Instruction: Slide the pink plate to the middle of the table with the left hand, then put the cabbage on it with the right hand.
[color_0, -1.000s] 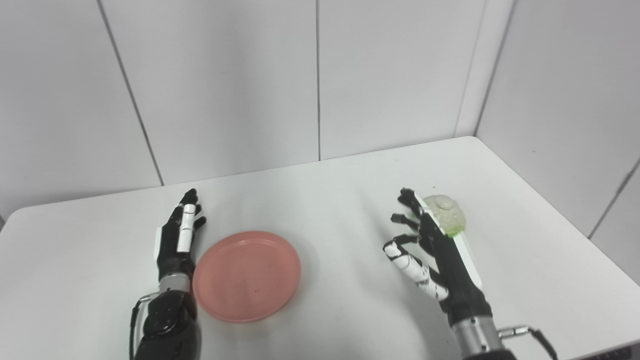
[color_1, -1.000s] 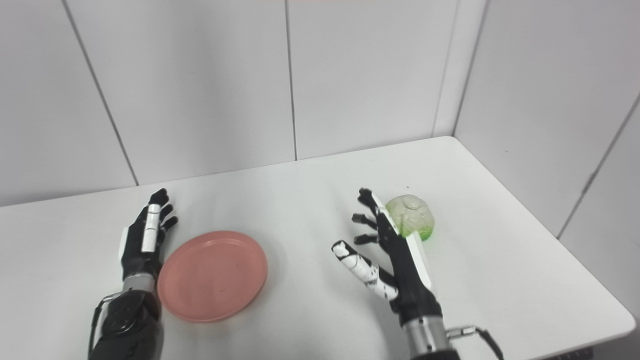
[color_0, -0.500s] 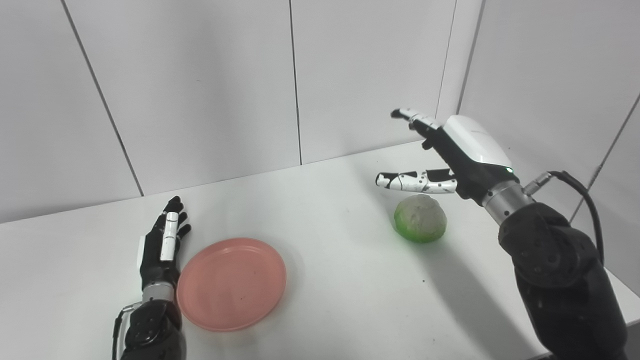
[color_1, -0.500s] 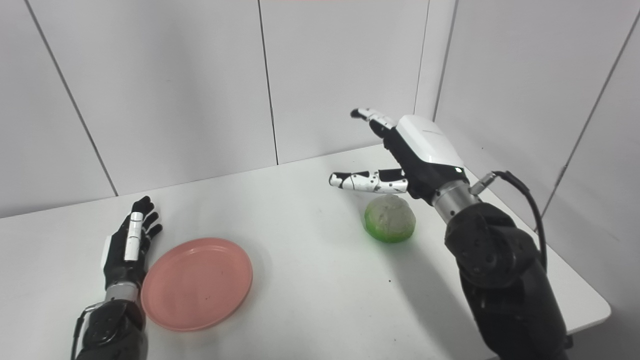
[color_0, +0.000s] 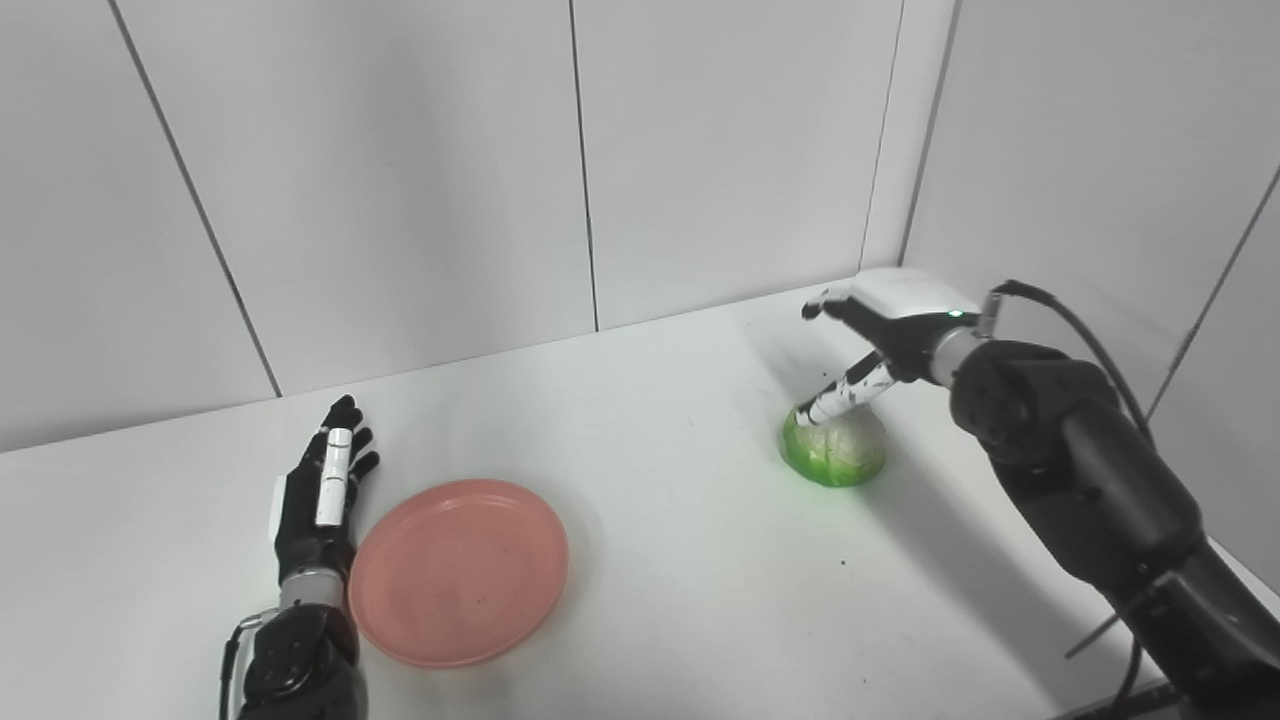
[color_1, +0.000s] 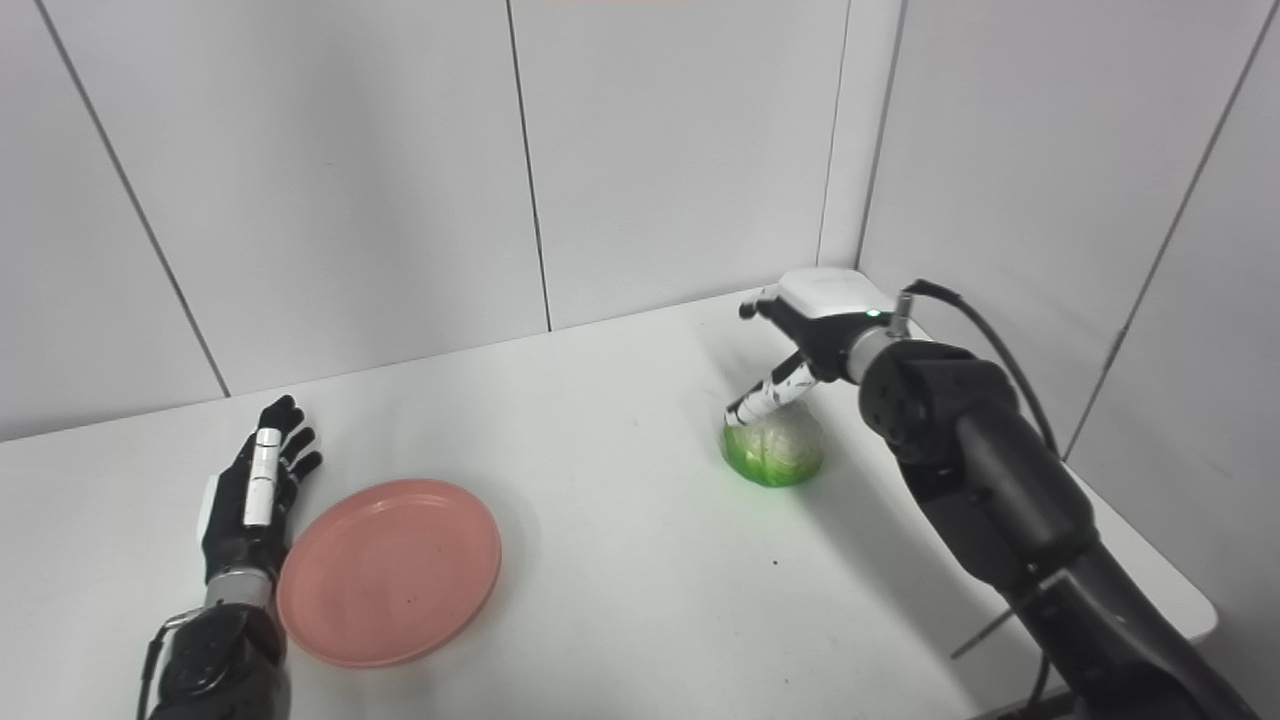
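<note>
The pink plate (color_0: 457, 569) lies flat on the white table (color_0: 680, 560), left of the middle near the front. My left hand (color_0: 322, 487) is open, fingers straight, standing on edge against the plate's left rim. The green cabbage (color_0: 835, 448) sits on the table at the right. My right hand (color_0: 880, 330) hovers over the cabbage, palm down and open, with its thumb reaching down to the cabbage's top left. I cannot tell whether the other fingers touch it. The same scene shows in the right eye view: plate (color_1: 388, 570), cabbage (color_1: 775, 447), right hand (color_1: 812, 325), left hand (color_1: 255, 490).
Grey panel walls (color_0: 400, 170) close the table at the back and on the right. The table's right edge (color_0: 1240, 570) runs close behind my right forearm. A cable (color_0: 1090, 340) loops from the right wrist.
The camera has shifted. My right hand rose from beside the cabbage, swung over it and has come down onto its top. The left hand and plate hold their places.
</note>
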